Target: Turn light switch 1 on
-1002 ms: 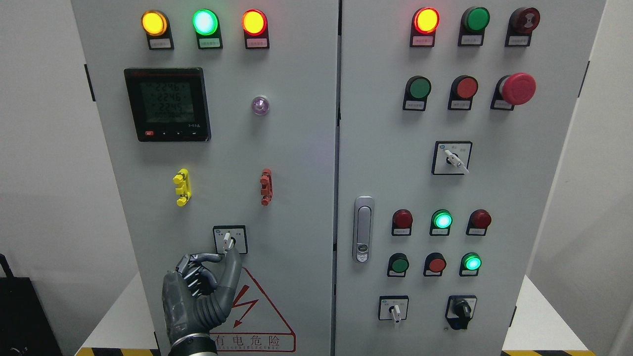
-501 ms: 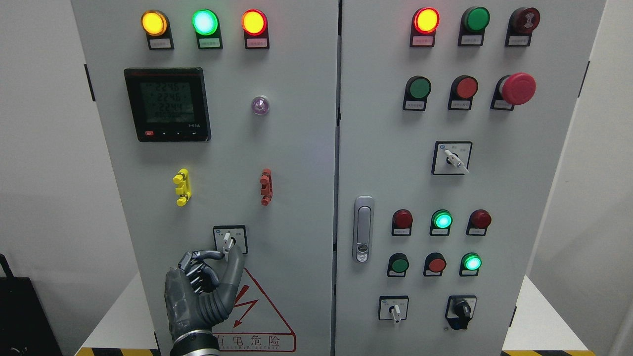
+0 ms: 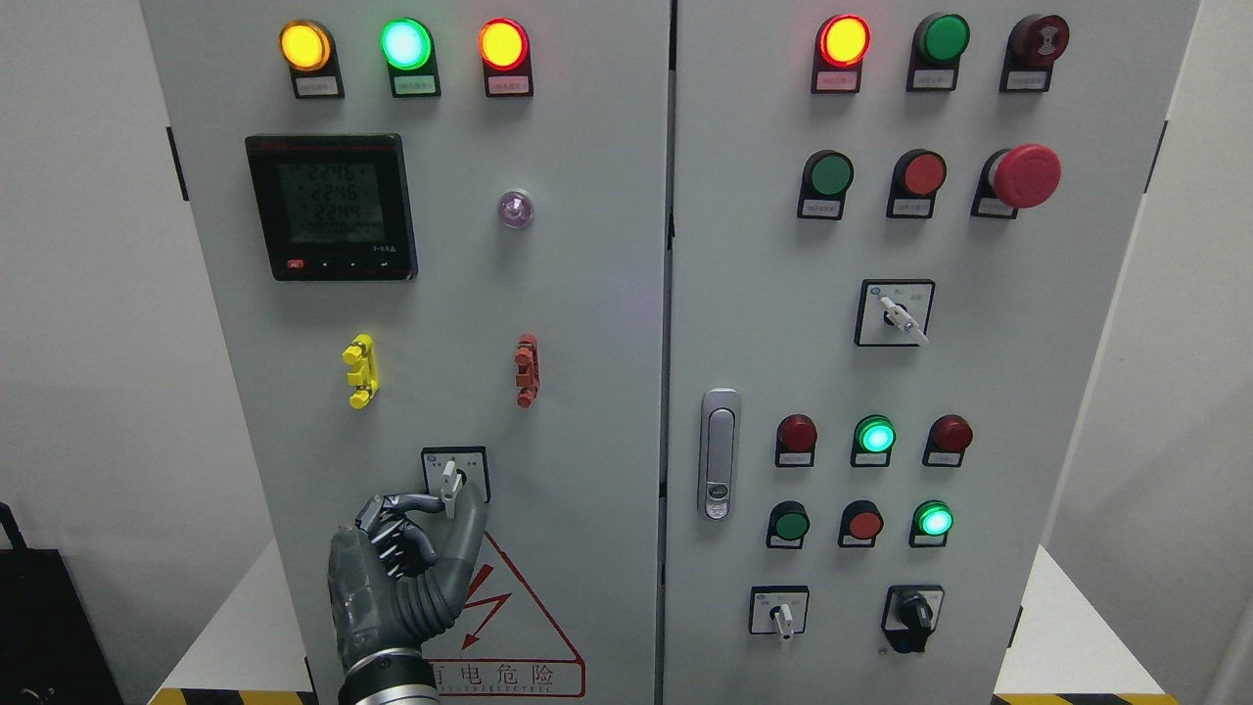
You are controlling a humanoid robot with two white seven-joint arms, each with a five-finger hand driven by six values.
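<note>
- One hand in view, the left hand (image 3: 406, 573), coming up from the bottom edge left of middle; right arm not visible.
- Versus a second ago: hand has shifted slightly right and up, thumb tip now beside the lever instead of just below it.
- Fingers (image 3: 416, 504) pinch the white lever of light switch 1 (image 3: 453, 476): index tip on its left, thumb on its right, other fingers curled.
- Lever reads near upright, no clear rotation since the earlier frames.
- Light switch 1 sits low on the left door, below the yellow clip (image 3: 360, 370) and red clip (image 3: 527, 369), just above the warning triangle (image 3: 509, 607).
- Meter (image 3: 331, 207) readout digits flicker between frames; too blurred to read.
- Left door counts: three lit lamps on top, amber lamp (image 3: 305, 45), green lamp (image 3: 406, 43), red-ringed lamp (image 3: 503, 44); one meter; one small clear lamp (image 3: 515, 208); two clips; one rotary switch.
- Right door counts: one mushroom stop button (image 3: 1024, 175), one door handle (image 3: 719, 453), two white-lever switches, upper lever switch (image 3: 895, 313) and lower lever switch (image 3: 779, 611), one black knob (image 3: 913, 613).
- All lamps unchanged.
</note>
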